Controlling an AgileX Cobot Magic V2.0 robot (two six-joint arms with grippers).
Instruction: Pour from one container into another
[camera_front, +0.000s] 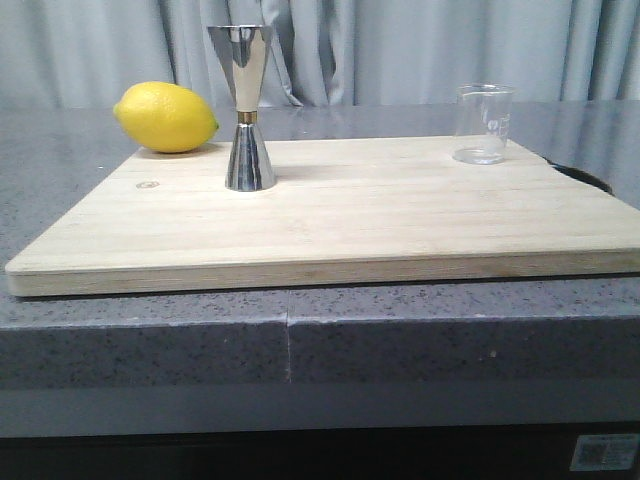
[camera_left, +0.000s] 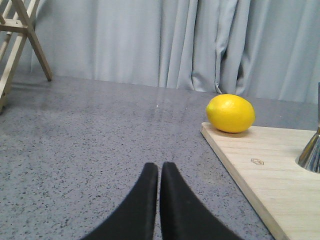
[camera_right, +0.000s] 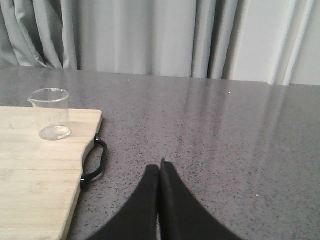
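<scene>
On the board, the jigger stands at ten o'clock, the beaker at two. Both grippers, left and right, rest pressed together, empty, over the desk.

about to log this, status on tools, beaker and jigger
Left tool and right tool shut, empty. Beaker and jigger upright on board, apart. Nothing between them; lemon off to the side.

A yellow lemon rests at the far left corner of a wooden board on the speckled grey worktop.
</scene>
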